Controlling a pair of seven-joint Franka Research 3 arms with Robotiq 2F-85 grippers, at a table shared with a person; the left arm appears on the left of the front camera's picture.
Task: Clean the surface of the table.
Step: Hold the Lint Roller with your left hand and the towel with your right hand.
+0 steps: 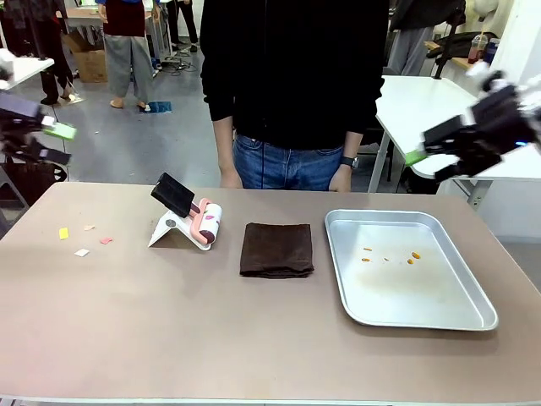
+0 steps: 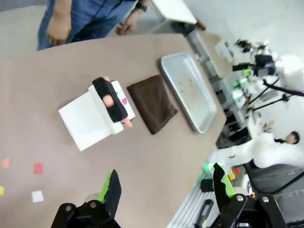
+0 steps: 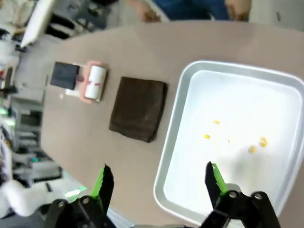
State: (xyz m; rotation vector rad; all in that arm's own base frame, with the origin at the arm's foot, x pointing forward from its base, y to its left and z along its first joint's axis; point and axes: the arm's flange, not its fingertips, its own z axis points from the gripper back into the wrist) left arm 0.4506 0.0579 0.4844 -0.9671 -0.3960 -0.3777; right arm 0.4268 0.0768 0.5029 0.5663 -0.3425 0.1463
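The taupe table (image 1: 169,330) spans the front view. Small coloured paper scraps (image 1: 82,252) lie at its left end, and orange crumbs (image 1: 411,260) sit in the silver tray (image 1: 473,320) at the right. A folded dark brown cloth (image 1: 276,249) lies in the middle. A lint roller (image 1: 207,224) with a pink handle rests on a white stand left of it. My left gripper (image 1: 57,144) hangs open high over the left edge, and my right gripper (image 1: 427,152) hangs open above the far right. Both grippers (image 2: 166,187) (image 3: 159,183) hold nothing in the wrist views.
A person in a black top stands at the far edge, hands (image 1: 230,179) hanging at the table's rim. A white table (image 1: 423,101) stands behind on the right. The left wrist view shows the cloth (image 2: 152,103), the tray (image 2: 187,90) and the scraps (image 2: 38,168).
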